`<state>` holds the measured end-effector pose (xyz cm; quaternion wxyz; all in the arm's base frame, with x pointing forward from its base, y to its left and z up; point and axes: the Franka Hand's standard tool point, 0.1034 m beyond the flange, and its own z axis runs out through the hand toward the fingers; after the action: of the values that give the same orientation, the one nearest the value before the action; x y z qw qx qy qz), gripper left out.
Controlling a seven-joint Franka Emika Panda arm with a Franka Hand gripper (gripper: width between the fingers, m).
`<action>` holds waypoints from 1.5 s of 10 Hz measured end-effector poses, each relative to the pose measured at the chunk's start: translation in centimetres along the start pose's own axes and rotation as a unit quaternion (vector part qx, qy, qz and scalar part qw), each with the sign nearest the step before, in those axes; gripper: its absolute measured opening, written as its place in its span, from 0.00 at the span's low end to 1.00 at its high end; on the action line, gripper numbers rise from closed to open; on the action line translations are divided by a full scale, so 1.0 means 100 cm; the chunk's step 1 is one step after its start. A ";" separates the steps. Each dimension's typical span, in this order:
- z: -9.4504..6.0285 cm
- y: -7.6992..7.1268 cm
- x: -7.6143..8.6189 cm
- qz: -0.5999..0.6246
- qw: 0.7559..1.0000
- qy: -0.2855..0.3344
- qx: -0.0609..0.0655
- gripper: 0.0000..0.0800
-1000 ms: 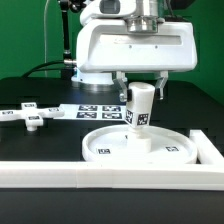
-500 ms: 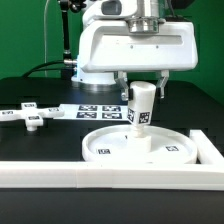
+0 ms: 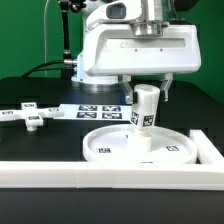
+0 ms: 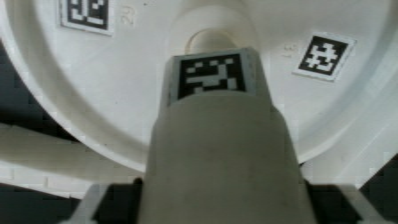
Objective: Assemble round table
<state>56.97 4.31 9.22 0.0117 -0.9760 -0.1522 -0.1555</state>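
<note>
The white round disc (image 3: pixel 140 146) lies flat on the black table, tags on its face. The short cylindrical leg (image 3: pixel 146 110) stands tilted on the disc's middle, a tag on its side. My gripper (image 3: pixel 147 90) is over the leg, with a finger on each side of its top, shut on it. In the wrist view the leg (image 4: pixel 221 120) fills the middle, running down to the disc (image 4: pixel 320 100), with dark pads (image 4: pixel 111 205) against both its sides. The cross-shaped base (image 3: pixel 30 115) lies flat at the exterior view's left.
The marker board (image 3: pixel 100 110) lies behind the disc. A long white rail (image 3: pixel 110 175) runs along the front, with a corner piece (image 3: pixel 210 150) at the exterior view's right. The robot's base stands at the back.
The gripper and the leg have shifted slightly toward the exterior view's right; the leg stays tilted on the disc.
</note>
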 end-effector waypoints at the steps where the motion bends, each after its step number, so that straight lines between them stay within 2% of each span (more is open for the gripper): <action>1: 0.002 0.000 -0.002 0.000 1.000 -0.002 0.000 0.51; 4: 0.005 0.000 -0.006 0.001 1.000 -0.001 -0.001 0.51; 7: 0.006 0.004 -0.004 0.000 1.000 0.016 -0.010 0.51; 10: 0.006 0.003 -0.005 0.000 1.000 0.015 -0.009 0.51; 11: 0.006 0.003 -0.005 0.000 1.000 0.015 -0.009 0.69; 12: 0.006 0.003 -0.005 0.000 1.000 0.015 -0.010 0.79; 15: 0.002 0.009 -0.003 0.003 1.000 0.017 -0.012 0.81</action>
<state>57.02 3.36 9.00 0.0026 -0.9738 -0.1471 -0.1736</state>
